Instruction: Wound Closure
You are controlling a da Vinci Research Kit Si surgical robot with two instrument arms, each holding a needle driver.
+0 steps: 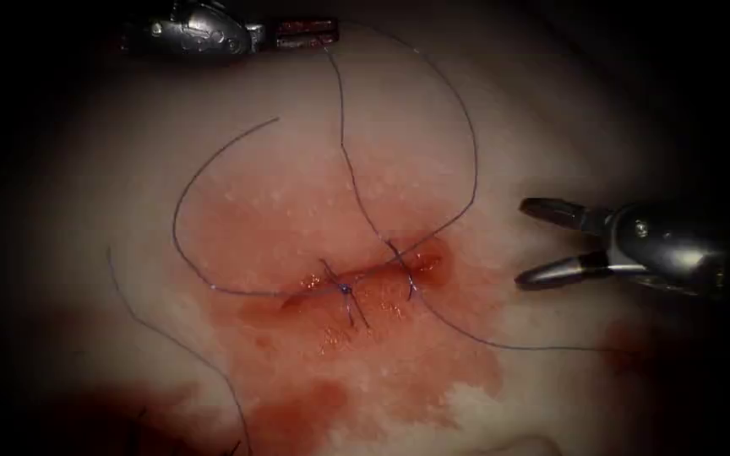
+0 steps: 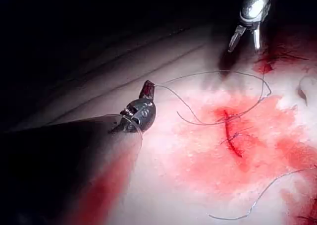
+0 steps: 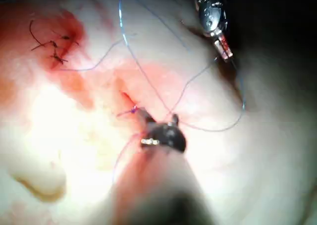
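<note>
A short cut (image 1: pixel 365 283) in pale, glistening tissue (image 1: pixel 551 110), ringed by red fluid (image 1: pixel 382 363), carries one knotted stitch. Thin dark thread (image 1: pixel 344 152) rises from it to the left tool (image 1: pixel 307 34), jaws clamped on the strand. Right of the cut, the right tool (image 1: pixel 530 241) gapes, holding nothing. Judged: knot tying; tension needs care.

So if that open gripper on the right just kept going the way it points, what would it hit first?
Probably the thread looping beside the cut, though depth is unclear; the right gripper holds nothing.

Glossy metal tool (image 1: pixel 551 245), wet-shiny tissue (image 1: pixel 551 127)
</note>
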